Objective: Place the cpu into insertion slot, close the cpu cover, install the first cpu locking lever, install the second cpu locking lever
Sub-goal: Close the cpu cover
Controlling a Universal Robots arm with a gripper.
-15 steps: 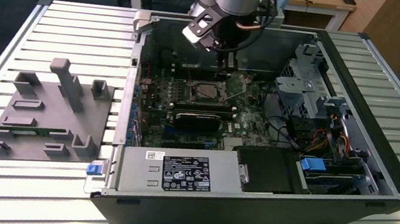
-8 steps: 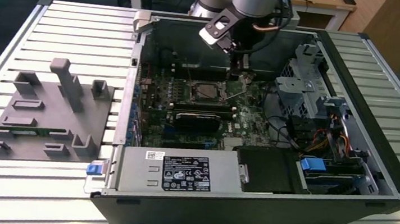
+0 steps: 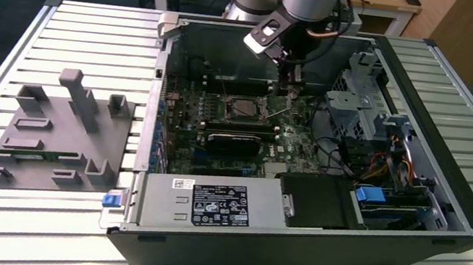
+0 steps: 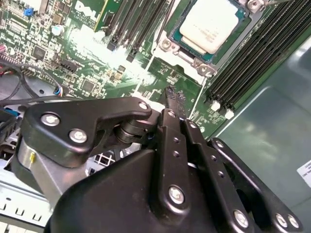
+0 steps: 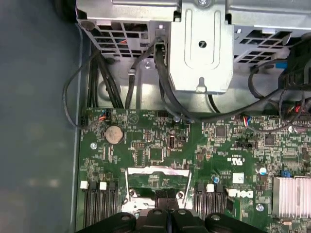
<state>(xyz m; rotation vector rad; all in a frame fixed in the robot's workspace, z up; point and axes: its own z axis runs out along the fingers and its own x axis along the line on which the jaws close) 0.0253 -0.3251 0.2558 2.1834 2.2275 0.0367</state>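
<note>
The cpu, a small square chip with a silvery-beige top, lies flat in the insertion slot, whose silver rim surrounds it. In the exterior view the slot is mid-board inside the open computer case. The cpu cover, a thin silver frame with a window, stands raised at the slot's edge. My gripper is shut, with nothing visible between its black fingers. Its tips hover close by the raised cover, beside the slot. From the exterior view, the gripper hangs just to the slot's right.
Black memory slots flank the socket. A metal drive cage and dark cables sit past the board's edge. A long black block, a grey power supply box and a grey fixture outside the case are also in view.
</note>
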